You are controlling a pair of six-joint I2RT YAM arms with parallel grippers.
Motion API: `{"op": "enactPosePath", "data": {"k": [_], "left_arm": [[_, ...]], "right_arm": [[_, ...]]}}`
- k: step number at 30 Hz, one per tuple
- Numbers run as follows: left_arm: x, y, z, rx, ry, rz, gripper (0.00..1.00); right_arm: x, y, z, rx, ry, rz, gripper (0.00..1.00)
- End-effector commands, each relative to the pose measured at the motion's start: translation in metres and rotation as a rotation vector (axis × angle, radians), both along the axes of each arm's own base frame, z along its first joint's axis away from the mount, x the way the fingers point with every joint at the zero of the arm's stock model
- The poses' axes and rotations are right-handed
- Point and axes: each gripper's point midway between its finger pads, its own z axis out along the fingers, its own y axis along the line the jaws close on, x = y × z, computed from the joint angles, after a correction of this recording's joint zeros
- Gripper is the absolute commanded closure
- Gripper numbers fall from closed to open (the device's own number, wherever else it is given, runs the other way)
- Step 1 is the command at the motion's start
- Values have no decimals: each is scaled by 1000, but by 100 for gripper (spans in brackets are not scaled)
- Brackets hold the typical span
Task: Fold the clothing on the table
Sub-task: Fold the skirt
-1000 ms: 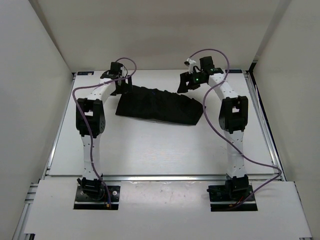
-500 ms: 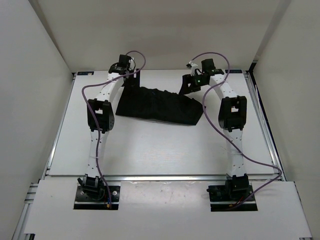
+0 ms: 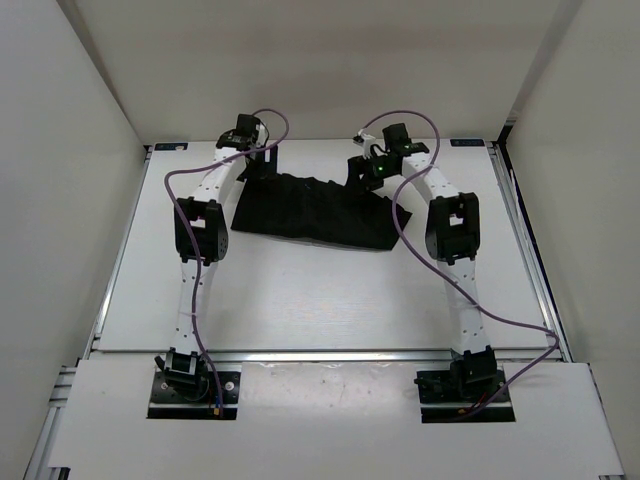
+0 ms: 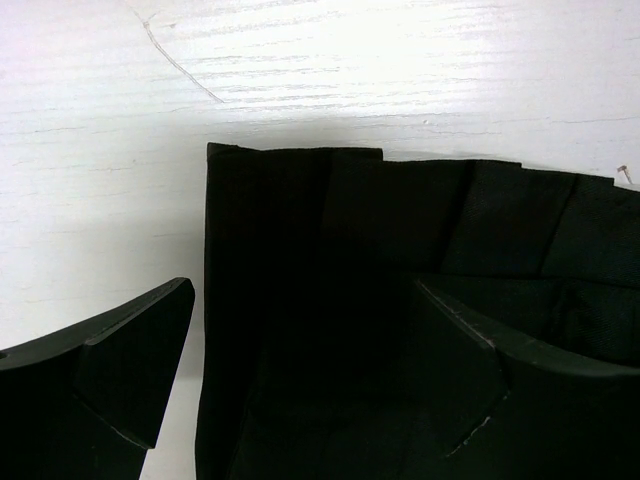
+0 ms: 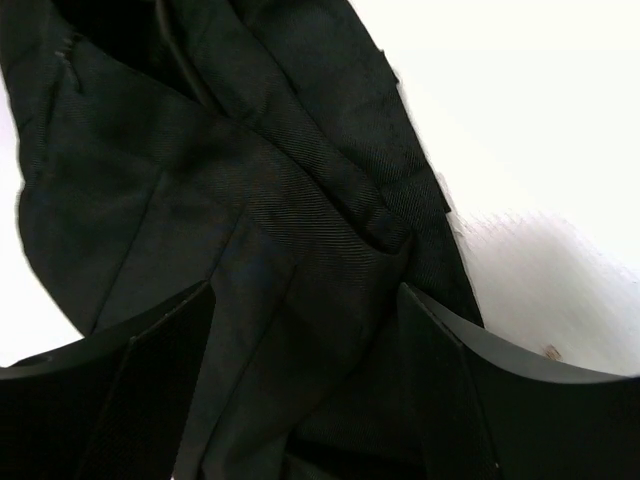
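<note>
The black pleated clothing (image 3: 315, 212) lies spread across the far half of the white table (image 3: 300, 290). My left gripper (image 3: 255, 165) hovers at its far left corner. In the left wrist view that corner (image 4: 300, 200) lies flat between the open left gripper (image 4: 305, 300); one finger (image 4: 130, 370) is over bare table, the other over cloth. My right gripper (image 3: 362, 172) is over the far right part. In the right wrist view rumpled folds of clothing (image 5: 200, 150) fill the gap of the right gripper (image 5: 305, 295), whose jaws stand apart on either side.
Metal rails (image 3: 525, 250) run along the table's sides, and white walls close in on the left, right and back. Purple cables (image 3: 415, 225) loop from both arms. Bare tabletop (image 5: 540, 120) shows past the cloth's edge.
The left gripper reached farther to the cloth's far left corner. The right gripper shifted left over the cloth's far edge, its jaws narrowing a little. The cloth's right end looks about the same.
</note>
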Motion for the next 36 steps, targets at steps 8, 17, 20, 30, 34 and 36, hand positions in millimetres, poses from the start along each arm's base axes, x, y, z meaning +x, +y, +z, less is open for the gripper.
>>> {"op": "enactPosePath", "data": {"k": [8,17,20,30,34,36], "left_arm": [[5,4,47,-49,-83,6,2],[3,8,50,-45,-79,17,1],[5,10,58,-48,-99,18,1],[8,23,76,-40,-135,43,1],[7,24,71,-38,-124,42,1],[7,19,75,-46,-134,38,1]], "right_arm": [[13,4,-6,-22,-36,-15,28],[19,6,14,-31,-81,-24,100],[15,-5,41,0,-72,-54,100],[-2,-68,128,128,-75,-172,100],[-3,-96,127,118,-52,-252,100],[-8,-107,117,104,0,-306,100]]}}
